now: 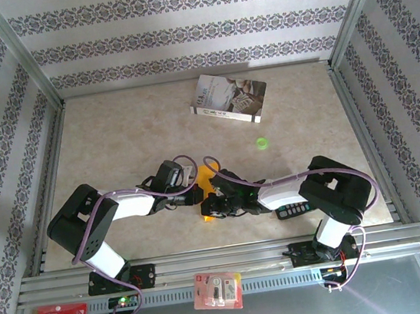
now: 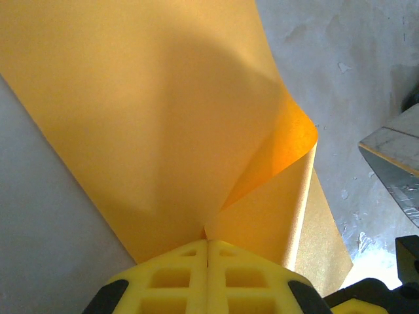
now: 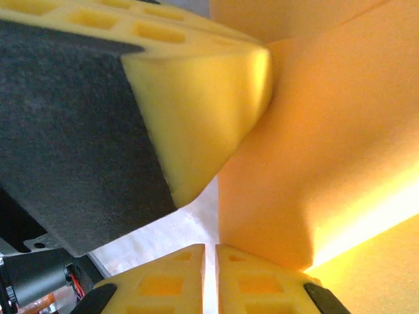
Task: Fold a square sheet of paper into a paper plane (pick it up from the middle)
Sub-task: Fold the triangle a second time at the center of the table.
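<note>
The left gripper has its fingers pressed together on the sheet of paper. It pinches the sheet where a flap lifts off the flat part and curls over to a rounded tip on the right.

The right gripper sits close beside it, fingers almost together with a thin bright slit between them. The paper's edge comes down right at the inner corner of one finger, but I cannot tell whether it is caught there. In the right wrist view a finger of the left gripper lies across the upper left, its tip against the paper.

From above, both grippers meet near the front middle of the tabletop, with bits of orange showing between and below them. A book lies well apart at the back, and a calculator lies just beside the right arm.

This looks like an early fold: the flap is raised and rounded, with no sharp crease yet and no dart shape.

To do the step well:
- Use the left pinch as a fixed anchor.
- Have the right gripper take a sure hold of the loose edge.
- Carry that edge over until the edges line up, then lower it flat.
- Only then press along the bend from the pinch outward.

Thin paper buckles easily, so pulling sideways or pressing before the edges match would likely leave a crooked crease
</note>
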Controlling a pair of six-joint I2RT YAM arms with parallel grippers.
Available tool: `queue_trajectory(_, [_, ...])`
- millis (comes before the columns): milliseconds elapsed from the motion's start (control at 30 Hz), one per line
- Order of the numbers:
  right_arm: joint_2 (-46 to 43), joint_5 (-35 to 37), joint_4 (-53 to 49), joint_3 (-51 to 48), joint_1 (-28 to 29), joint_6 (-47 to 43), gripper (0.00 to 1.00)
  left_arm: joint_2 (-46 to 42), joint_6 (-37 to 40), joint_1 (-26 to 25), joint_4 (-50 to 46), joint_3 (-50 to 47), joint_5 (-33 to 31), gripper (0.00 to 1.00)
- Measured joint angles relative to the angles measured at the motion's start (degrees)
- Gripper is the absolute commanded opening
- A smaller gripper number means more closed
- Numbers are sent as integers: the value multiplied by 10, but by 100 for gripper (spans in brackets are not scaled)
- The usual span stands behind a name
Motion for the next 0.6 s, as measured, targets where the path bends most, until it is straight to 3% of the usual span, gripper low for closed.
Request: queue_trajectory(600, [13, -2, 21, -11, 0, 15, 12, 1, 0, 0, 0, 0, 0, 0])
